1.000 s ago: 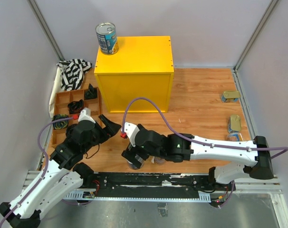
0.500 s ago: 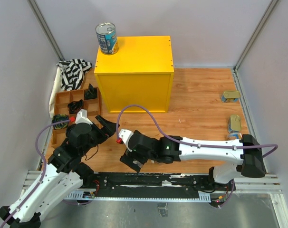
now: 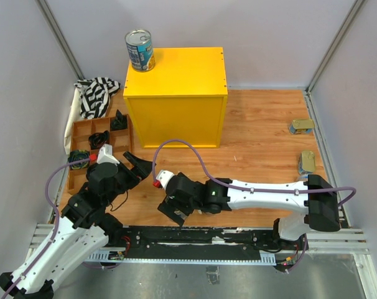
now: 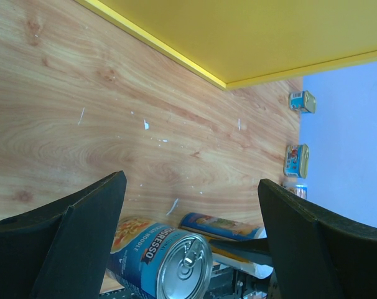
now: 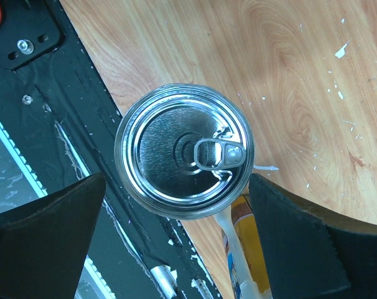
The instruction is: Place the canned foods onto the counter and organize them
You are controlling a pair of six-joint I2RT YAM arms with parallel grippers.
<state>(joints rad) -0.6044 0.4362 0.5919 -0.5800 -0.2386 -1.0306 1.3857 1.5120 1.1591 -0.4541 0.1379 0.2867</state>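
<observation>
Wood tabletop [image 3: 263,124] (white-flecked), yellow counter [image 3: 182,68], grey walls [image 3: 269,37].

Left arm [image 3: 64,240] rises from the near-left corner and leans far and right, elbow bent. Left gripper [image 3: 140,166] is raised, pointing right, jaws spread wide; in the left wrist view [image 4: 191,182] both black fingers [image 4: 64,240] frame the picture, well apart. Right arm [image 3: 269,196] lies stretched out low, from the near-right base leftward along the near edge. Right gripper [image 3: 175,213] points down at a slant, left of centre; in the right wrist view [image 5: 176,180] its jaws are wide apart too.
</observation>
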